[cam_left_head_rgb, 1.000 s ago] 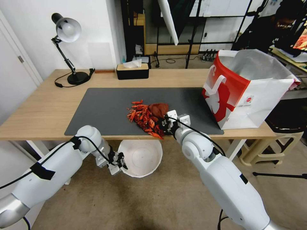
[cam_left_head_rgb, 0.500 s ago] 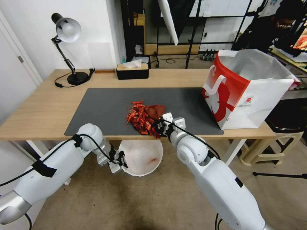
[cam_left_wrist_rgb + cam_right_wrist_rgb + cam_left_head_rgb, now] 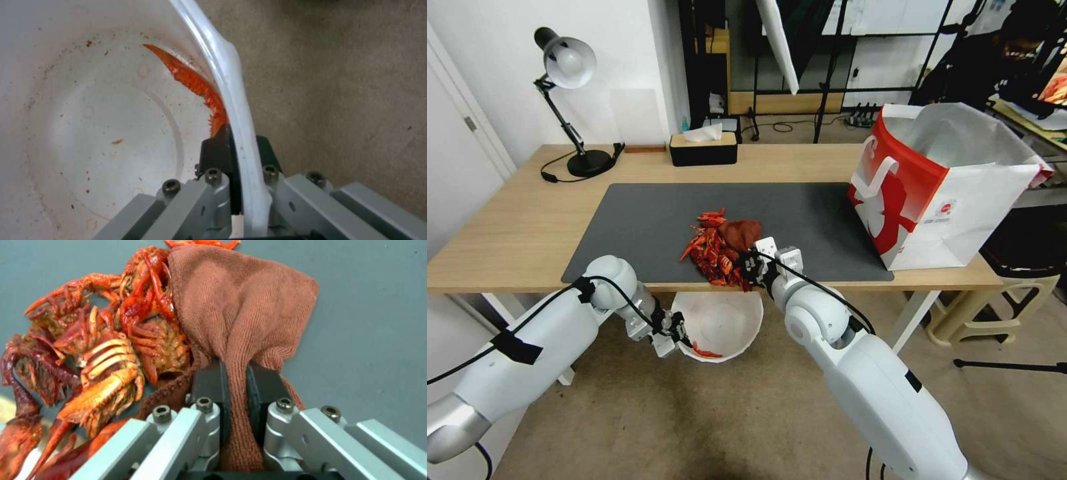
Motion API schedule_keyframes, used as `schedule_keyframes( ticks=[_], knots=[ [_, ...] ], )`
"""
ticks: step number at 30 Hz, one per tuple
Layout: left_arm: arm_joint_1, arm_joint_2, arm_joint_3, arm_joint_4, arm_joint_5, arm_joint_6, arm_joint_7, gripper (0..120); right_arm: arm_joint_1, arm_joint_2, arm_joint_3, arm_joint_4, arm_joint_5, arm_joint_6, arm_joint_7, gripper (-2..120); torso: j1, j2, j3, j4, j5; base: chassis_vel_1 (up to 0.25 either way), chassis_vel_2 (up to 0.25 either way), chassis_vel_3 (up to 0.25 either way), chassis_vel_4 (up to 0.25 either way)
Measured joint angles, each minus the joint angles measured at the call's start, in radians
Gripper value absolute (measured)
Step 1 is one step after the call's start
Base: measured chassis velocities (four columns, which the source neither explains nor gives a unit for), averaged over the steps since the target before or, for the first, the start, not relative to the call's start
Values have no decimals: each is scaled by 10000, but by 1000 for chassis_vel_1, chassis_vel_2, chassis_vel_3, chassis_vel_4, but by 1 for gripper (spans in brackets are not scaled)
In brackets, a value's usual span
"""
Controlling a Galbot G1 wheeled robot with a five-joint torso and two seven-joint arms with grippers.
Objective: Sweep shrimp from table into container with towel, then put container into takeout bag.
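A pile of red-orange shrimp [image 3: 712, 252] [image 3: 98, 350] lies on the dark mat at the table's [image 3: 520, 227] front edge. My right gripper [image 3: 750, 267] [image 3: 237, 380] is shut on the rust-brown towel [image 3: 740, 233] [image 3: 240, 303], which presses against the pile's right side. Below the table edge, my left gripper [image 3: 672, 332] [image 3: 238, 146] is shut on the rim of the white container [image 3: 724, 320] [image 3: 89, 110]. One shrimp piece [image 3: 706, 351] [image 3: 195, 86] lies inside it against the wall. The red and white takeout bag [image 3: 940, 187] stands open at the table's right end.
A black desk lamp [image 3: 567, 100] and a black tissue box [image 3: 703, 148] stand along the table's back edge. A beige stool [image 3: 994, 307] sits on the floor at the right, under the bag's end of the table. Carpeted floor lies below the container.
My right gripper has dragged the towel and the shrimp pile leftward along the front edge. A shrimp piece has dropped into the container, which has shifted slightly left with my left gripper.
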Motion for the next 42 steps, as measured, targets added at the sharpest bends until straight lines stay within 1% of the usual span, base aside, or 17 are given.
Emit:
schedule_keyframes(
  ticks=[13, 28, 42],
  knots=[
    [-22, 29, 2, 50, -1, -31, -25, 0, -886, -515, 277, 872, -177, 15, -322, 6, -1, 0, 0, -2, 0, 0, 0, 0, 0],
    [-55, 57, -5, 45, -3, -30, -46, 0, -1573, -604, 379, 1527, -604, 0, -503, 6, -1, 0, 0, -1, 0, 0, 0, 0, 0],
    [32, 100, -61, 24, -7, -36, -103, 0, -1894, -670, 415, 1775, -884, 0, -671, 6, 0, 0, 1, 0, 0, 0, 0, 0, 0]
  ],
)
